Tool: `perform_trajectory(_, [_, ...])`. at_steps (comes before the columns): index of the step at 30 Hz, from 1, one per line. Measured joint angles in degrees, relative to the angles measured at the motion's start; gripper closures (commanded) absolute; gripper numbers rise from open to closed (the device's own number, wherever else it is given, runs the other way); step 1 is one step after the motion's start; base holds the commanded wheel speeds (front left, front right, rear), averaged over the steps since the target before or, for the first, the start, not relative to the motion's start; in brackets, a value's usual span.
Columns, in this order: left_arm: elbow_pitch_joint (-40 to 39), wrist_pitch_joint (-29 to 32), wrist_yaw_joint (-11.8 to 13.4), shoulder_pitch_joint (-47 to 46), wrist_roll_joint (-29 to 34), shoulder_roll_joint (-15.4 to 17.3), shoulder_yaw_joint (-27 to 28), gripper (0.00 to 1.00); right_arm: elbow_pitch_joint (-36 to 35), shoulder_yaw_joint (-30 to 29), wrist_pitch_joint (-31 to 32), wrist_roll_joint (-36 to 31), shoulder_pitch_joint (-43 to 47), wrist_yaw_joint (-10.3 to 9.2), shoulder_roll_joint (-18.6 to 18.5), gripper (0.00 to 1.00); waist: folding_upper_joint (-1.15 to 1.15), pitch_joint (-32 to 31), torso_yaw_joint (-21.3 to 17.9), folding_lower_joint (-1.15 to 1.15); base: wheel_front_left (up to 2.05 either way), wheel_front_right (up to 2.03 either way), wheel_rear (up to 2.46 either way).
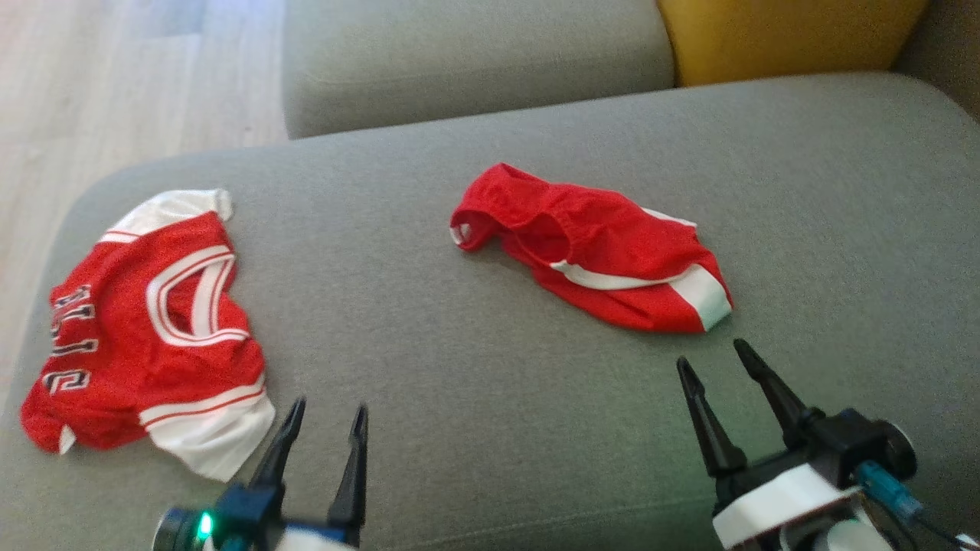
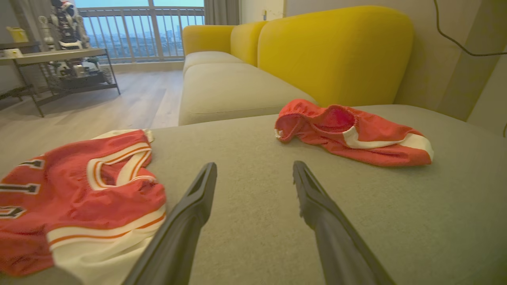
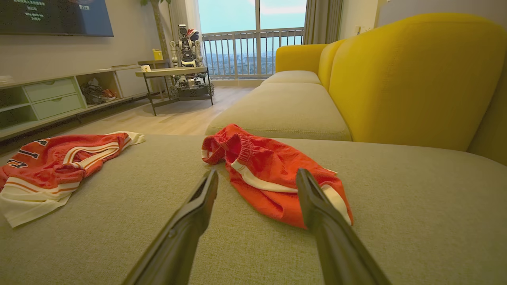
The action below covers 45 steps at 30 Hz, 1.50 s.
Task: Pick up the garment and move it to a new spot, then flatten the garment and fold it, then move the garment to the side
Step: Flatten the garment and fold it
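One garment, a pair of red shorts (image 1: 605, 245) with white trim, lies crumpled at the middle of the grey seat cushion (image 1: 475, 383). A second garment, a red and white jersey (image 1: 145, 329) with dark lettering, lies rumpled near the cushion's left edge. My right gripper (image 1: 711, 351) stands open just short of the shorts' near white hem, and in the right wrist view the shorts (image 3: 269, 178) lie between and beyond its fingers (image 3: 257, 171). My left gripper (image 1: 330, 404) is open beside the jersey's lower right corner. In the left wrist view it (image 2: 254, 163) points at bare cushion between jersey (image 2: 79, 190) and shorts (image 2: 356, 138).
A yellow backrest (image 1: 788, 34) rises behind the cushion at the far right, and another grey seat (image 1: 475, 61) adjoins at the back. Wooden floor (image 1: 115, 92) drops off past the cushion's left edge. A side table (image 3: 174, 73) stands far off across the room.
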Motion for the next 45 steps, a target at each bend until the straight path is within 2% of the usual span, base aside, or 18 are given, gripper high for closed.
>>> perform_trajectory(5, [5.00, 0.00, -3.52, -9.72, 0.16, -0.03, -3.36, 0.00, -1.32, -0.15, 0.00, 1.54, -1.75, 0.00, 0.02, 0.00, 0.00, 2.03, -2.99, 0.00, 0.00, 0.00, 0.00])
perform_trajectory(12, [16.41, -0.01, -6.37, -22.67, 5.04, 0.25, -9.68, 0.00, -2.02, -0.31, 0.00, 2.78, -3.50, 0.00, 0.01, 0.00, 0.00, 6.08, -8.03, 0.00, 0.00, 0.00, 0.00])
perform_trajectory(23, [33.06, -0.01, -7.95, -44.08, 8.93, 2.60, -15.26, 0.00, -4.20, -0.94, -0.01, 4.25, -8.55, 0.00, 0.02, 0.00, 0.00, 15.56, -13.97, 0.02, 0.00, 0.00, 0.00])
perform_trajectory(36, [39.96, -0.01, -8.01, -50.71, 9.71, 4.50, -19.79, 0.00, -4.66, -0.32, -0.01, 5.12, -10.42, 0.00, 0.02, 0.00, 0.00, 19.23, -17.32, 0.00, 0.00, 0.00, 0.00])
perform_trajectory(38, [40.24, -0.01, -8.02, -51.24, 9.71, 4.67, -20.26, 0.51, -4.66, -0.26, -0.01, 5.12, -10.43, 0.00, 0.02, 0.00, 0.00, 19.31, -17.58, 0.00, 0.00, 0.00, 0.00])
perform_trajectory(39, [40.25, -0.01, -8.02, -51.42, 9.71, 4.80, -20.48, 0.67, -4.66, -0.27, -0.01, 5.16, -10.43, 0.00, 0.02, 0.00, 0.00, 19.33, -17.67, 0.00, 0.00, 0.00, 0.00])
perform_trajectory(40, [40.32, -0.01, -8.02, -51.62, 9.71, 4.98, -20.82, 1.00, -4.64, -0.29, -0.01, 5.32, -10.43, 0.00, 0.02, 0.00, 0.00, 19.31, -17.72, 0.00, 0.00, 0.00, 0.00])
perform_trajectory(45, [41.17, -0.01, -8.02, -52.11, 9.12, 5.73, -21.91, 1.00, -4.52, -0.18, -0.01, 5.60, -10.43, 0.00, 0.02, 0.00, 0.00, 18.74, -17.75, 0.00, 0.00, 0.00, 0.00])
